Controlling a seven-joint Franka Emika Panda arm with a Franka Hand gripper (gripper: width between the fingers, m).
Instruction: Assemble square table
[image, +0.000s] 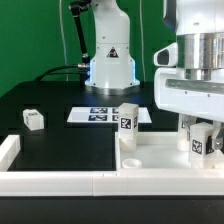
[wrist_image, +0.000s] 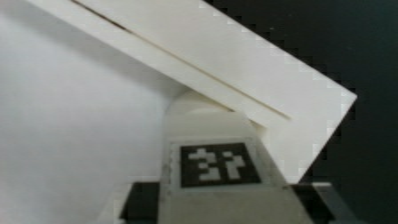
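The jaws hang over the square slab (image: 160, 152), at its corner toward the exterior view's right. They straddle an upright tagged leg (image: 200, 141) there, set close on both sides of it, but I cannot tell whether they press it. A second leg (image: 128, 119) stands on the slab's far corner toward the exterior view's left. A third leg (image: 34, 119) lies on the black surface (image: 60, 140), well apart from the slab.
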